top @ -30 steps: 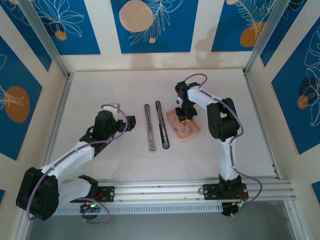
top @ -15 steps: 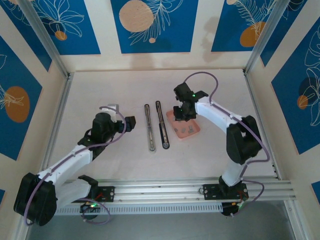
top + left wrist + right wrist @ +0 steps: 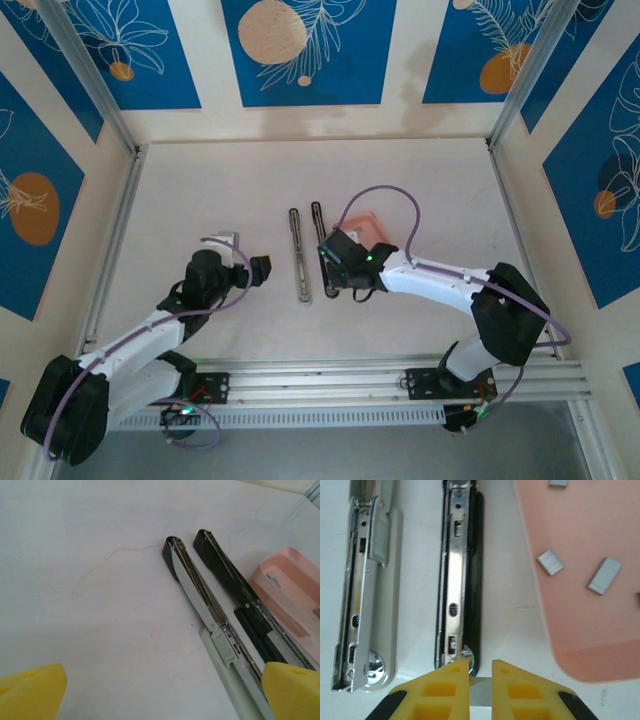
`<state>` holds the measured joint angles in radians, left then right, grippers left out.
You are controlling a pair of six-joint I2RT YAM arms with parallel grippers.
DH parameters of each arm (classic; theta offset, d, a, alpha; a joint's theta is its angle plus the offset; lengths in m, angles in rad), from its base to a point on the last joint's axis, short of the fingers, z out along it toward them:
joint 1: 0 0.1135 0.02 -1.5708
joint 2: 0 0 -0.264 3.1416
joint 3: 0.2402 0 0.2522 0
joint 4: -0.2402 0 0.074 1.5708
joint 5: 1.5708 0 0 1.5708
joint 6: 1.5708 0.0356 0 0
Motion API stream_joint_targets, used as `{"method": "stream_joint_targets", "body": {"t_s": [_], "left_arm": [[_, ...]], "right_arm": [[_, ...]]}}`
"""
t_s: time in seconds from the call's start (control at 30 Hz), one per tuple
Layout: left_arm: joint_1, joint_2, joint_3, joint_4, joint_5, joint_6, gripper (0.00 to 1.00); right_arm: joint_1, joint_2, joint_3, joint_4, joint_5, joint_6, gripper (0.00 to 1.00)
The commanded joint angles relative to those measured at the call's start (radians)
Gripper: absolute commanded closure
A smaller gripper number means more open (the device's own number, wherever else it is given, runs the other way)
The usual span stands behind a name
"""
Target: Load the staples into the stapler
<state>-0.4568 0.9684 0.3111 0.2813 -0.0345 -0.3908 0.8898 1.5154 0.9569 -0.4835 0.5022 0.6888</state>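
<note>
From the top external camera, we are seeing the stapler (image 3: 319, 228) lying near the middle of the surface (image 3: 200, 190), running lengthwise from the far edge toward the near edge. A grey-white bar (image 3: 299, 255) is lying parallel just beside it, on the side toward the left edge. The pink tray (image 3: 368, 226) is sitting just on the stapler's other side, toward the right edge, partly covered by the right arm (image 3: 430, 285). That arm is reaching across, with the right jaws hanging over the stapler's near end. The left arm (image 3: 200, 280) is resting apart from the bar, with the left jaws pointing toward it.

Through the left wrist camera, we are looking between two yellow fingers (image 3: 30, 692) standing far apart. The left jaws are gaping wide and holding nothing. Ahead, the bar (image 3: 195, 587), the stapler (image 3: 227, 575) and the tray (image 3: 290, 585) are lying side by side.

Through the right wrist camera, we are seeing the right jaws pressing almost together on a small silvery staple block (image 3: 481, 690), just off the end of the stapler (image 3: 457, 580), whose metal rail is facing up. Whether block and stapler are touching, we cannot tell. Loose staples (image 3: 550, 562) are lying apart from one another in the tray (image 3: 580, 630).
</note>
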Motion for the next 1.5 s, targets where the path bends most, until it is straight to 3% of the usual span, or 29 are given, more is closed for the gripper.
{"method": "stream_joint_targets", "body": {"t_s": [0.0, 0.2, 1.47], "left_arm": [[-0.01, -0.013, -0.023, 0.07, -0.003, 0.01, 0.0], [-0.01, -0.007, -0.057, 0.097, -0.014, -0.003, 0.0], [-0.01, 0.005, -0.063, 0.105, -0.03, 0.011, 0.0]], "right_arm": [[0.046, -0.001, -0.017, 0.075, 0.079, 0.046, 0.85], [0.089, 0.055, 0.016, 0.062, 0.092, 0.036, 0.84], [0.012, 0.104, 0.009, 0.13, 0.023, -0.016, 0.84]]}}
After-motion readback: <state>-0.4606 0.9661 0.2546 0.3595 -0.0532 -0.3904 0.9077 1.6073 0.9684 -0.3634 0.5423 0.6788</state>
